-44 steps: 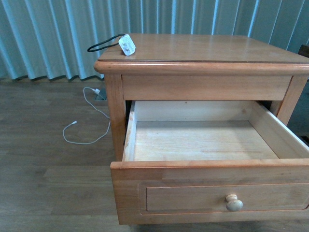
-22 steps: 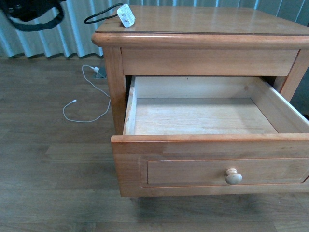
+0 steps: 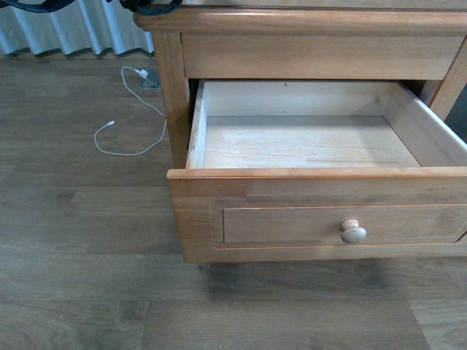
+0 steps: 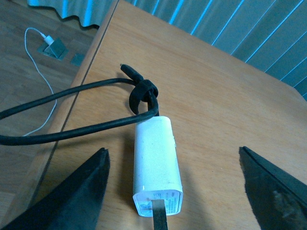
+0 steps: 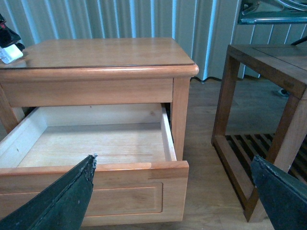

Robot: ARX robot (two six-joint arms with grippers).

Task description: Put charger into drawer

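**Charger on the nightstand top, between my spread left fingers; drawer pulled out**

Writing: the only print was a grey label on the plug-end face of the charger. It was too blurred to read, and no brand was legible.

Orientation: the charger lay flat on the nightstand top. Its long axis ran straight away from my left gripper. The plug end, with one metal prong showing, faced the gripper. The other end pointed at its black cable, which was looped and cinched by a black strap just beyond the block. The loop hung out past the top's left edge, over the floor where a thin white cable lay.

Position against the tool: the block sat near that left edge, inside the gap between my left fingers. It was closer to the edge-side finger than to the other and touched neither. The left jaws were spread wide, clamped on nothing.

My right gripper also had its jaws wide apart and hung in front of the drawer. The drawer was pulled well out, showing pale bare wood inside, and had a round knob on its recessed front panel. In the right wrist view the white block showed on the top, up by the dark left gripper. A darker slatted side table stood apart on the nightstand's other side.
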